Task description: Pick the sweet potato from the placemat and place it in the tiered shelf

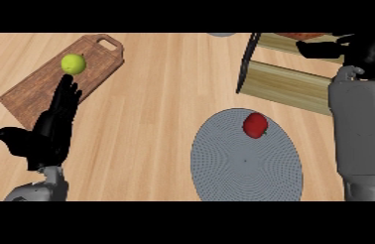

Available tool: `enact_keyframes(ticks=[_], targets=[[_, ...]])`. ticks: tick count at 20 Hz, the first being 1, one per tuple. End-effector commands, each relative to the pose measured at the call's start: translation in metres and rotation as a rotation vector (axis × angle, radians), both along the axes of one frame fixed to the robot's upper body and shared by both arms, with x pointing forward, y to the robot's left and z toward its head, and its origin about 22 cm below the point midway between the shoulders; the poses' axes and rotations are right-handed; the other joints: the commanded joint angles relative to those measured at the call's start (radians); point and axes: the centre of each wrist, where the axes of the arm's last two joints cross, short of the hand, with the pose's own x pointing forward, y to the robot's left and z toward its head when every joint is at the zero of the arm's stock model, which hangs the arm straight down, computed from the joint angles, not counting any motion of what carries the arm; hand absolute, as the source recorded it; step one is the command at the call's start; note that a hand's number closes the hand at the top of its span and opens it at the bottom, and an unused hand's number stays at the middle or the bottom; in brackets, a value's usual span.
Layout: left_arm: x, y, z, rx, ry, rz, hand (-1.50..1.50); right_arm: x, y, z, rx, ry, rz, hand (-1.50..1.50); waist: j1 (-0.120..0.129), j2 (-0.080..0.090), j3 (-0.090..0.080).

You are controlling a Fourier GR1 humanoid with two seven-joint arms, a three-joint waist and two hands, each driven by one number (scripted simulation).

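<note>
A red, rounded vegetable (255,125) lies on the upper part of the round grey placemat (245,173), with no hand near it. The tiered shelf (285,82), pale wood with a dark frame, stands at the upper right. My right forearm reaches up along the right edge, and my right hand (326,48) is over the shelf's top tier. Just above that hand, at the picture's top, shows a strip of something orange-brown (302,35); what it is I cannot tell. My left hand (51,126) rests open at the left, fingers up, holding nothing.
A brown wooden cutting board (44,91) with a handle hole lies at the upper left, and a green lime (73,64) sits on it just beyond my left fingertips. Bare wooden counter lies between the board and the placemat.
</note>
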Motion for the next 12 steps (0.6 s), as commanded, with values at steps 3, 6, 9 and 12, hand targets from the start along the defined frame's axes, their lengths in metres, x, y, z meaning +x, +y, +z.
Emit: enact_keyframes(ticks=[3, 6, 9, 12], targets=[[-0.006, 0.012, 0.004, -0.008, -0.01, 0.007, 0.0, 0.008, -0.019, 0.017, 0.057, -0.008, 0.059, -1.5, -0.001, 0.001, 0.001], [0.009, -0.002, -0.002, 0.002, -0.004, 0.002, 0.0, 0.005, -0.01, -0.007, 0.068, -0.043, 0.099, -1.5, -0.007, 0.001, 0.001], [0.005, 0.001, -0.01, -0.005, -0.003, -0.001, 0.0, -0.004, 0.008, 0.002, 0.078, -0.141, 0.121, -1.5, -0.011, -0.001, 0.001], [-0.001, 0.012, 0.004, -0.005, -0.001, 0.014, 0.0, 0.0, -0.023, 0.038, 0.132, -0.242, 0.078, -1.5, -0.004, 0.0, 0.001]])
